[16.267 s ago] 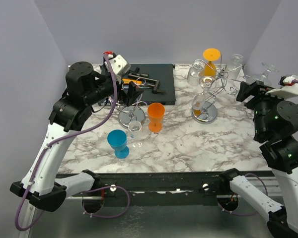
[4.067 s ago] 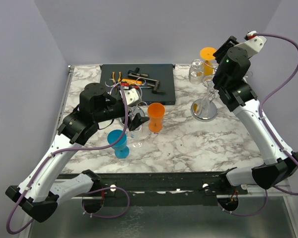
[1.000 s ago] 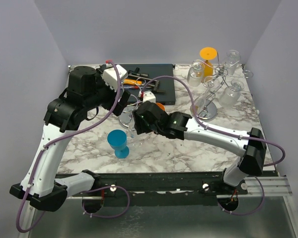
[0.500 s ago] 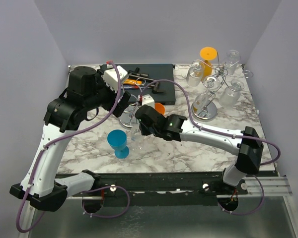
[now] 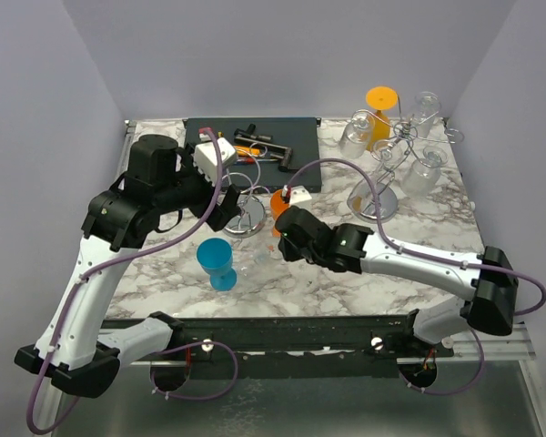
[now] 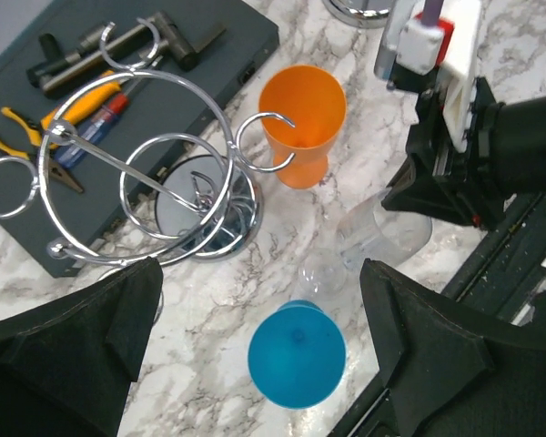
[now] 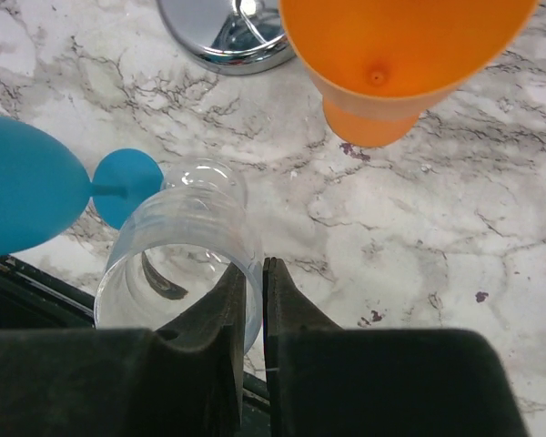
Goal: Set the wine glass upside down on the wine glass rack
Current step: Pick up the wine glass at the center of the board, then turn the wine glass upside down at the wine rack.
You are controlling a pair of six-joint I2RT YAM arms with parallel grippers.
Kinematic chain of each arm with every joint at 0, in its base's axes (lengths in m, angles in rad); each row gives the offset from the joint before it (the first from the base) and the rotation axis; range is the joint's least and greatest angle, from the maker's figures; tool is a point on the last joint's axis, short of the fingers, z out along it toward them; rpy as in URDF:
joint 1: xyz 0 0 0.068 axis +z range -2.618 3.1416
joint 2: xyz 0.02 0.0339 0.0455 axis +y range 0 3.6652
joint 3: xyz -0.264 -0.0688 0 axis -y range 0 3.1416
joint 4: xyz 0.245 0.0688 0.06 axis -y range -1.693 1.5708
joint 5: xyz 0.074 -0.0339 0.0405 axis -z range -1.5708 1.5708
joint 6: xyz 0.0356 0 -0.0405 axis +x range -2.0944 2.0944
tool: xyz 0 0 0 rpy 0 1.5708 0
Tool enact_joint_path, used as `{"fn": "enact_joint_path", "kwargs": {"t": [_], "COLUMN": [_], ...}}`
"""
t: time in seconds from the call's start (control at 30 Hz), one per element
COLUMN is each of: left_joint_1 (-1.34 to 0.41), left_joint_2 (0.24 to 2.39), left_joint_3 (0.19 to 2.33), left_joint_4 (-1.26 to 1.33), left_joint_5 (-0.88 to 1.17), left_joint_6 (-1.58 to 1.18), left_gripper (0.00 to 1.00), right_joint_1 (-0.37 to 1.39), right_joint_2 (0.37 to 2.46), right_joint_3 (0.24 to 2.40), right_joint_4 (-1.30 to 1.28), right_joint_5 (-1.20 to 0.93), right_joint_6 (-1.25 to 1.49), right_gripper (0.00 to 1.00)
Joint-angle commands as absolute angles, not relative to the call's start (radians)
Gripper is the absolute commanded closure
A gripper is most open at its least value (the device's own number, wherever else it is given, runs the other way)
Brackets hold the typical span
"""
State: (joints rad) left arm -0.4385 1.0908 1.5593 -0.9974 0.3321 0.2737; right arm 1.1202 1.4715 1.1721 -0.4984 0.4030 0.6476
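The right gripper (image 7: 252, 273) is pinched narrowly on the rim wall of the clear stemmed wine glass (image 7: 177, 241), with one finger inside the bowl and one outside. The glass is tipped on its side, its mouth toward the gripper and its foot just beside the blue plastic goblet (image 6: 296, 357), near the orange plastic cup (image 6: 300, 114). The left gripper (image 6: 259, 273) hangs spread wide above the chrome wire wine glass rack (image 6: 141, 173), apart from the glass.

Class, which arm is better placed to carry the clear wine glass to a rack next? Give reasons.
Right: the right gripper pinches the clear wine glass by its rim, jaws shut; the left gripper hangs open, holding nothing.
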Motion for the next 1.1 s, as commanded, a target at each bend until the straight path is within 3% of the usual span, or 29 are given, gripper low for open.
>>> {"fn": "enact_joint_path", "kwargs": {"t": [0.0,0.23,0.63,0.87,1.07], "left_joint_1": [-0.436,-0.436,-0.436,-0.436,-0.434], "left_joint_2": [1.075,1.077,1.084,1.071,1.073], "left_joint_3": [1.51,1.525,1.588,1.568,1.551], "left_joint_4": [-1.02,-1.019,-1.042,-1.081,-1.02], "left_joint_5": [0.434,0.465,0.48,0.448,0.438], "left_joint_6": [0.248,0.207,0.111,0.045,0.005], "left_gripper": [0.01,0.01,0.01,0.02,0.09], "right_joint_1": [1.126,1.125,1.125,1.125,1.126], "right_joint_2": [1.346,1.117,0.987,0.903,0.885], "right_joint_3": [1.146,1.15,1.191,1.147,1.108], "right_joint_4": [-0.489,-0.431,-0.424,-0.228,-0.073], "right_joint_5": [0.448,0.457,0.482,0.536,0.516], "right_joint_6": [0.668,0.596,0.549,0.466,0.423], "right_gripper": [1.0,1.0,1.0,1.0,1.0]}}
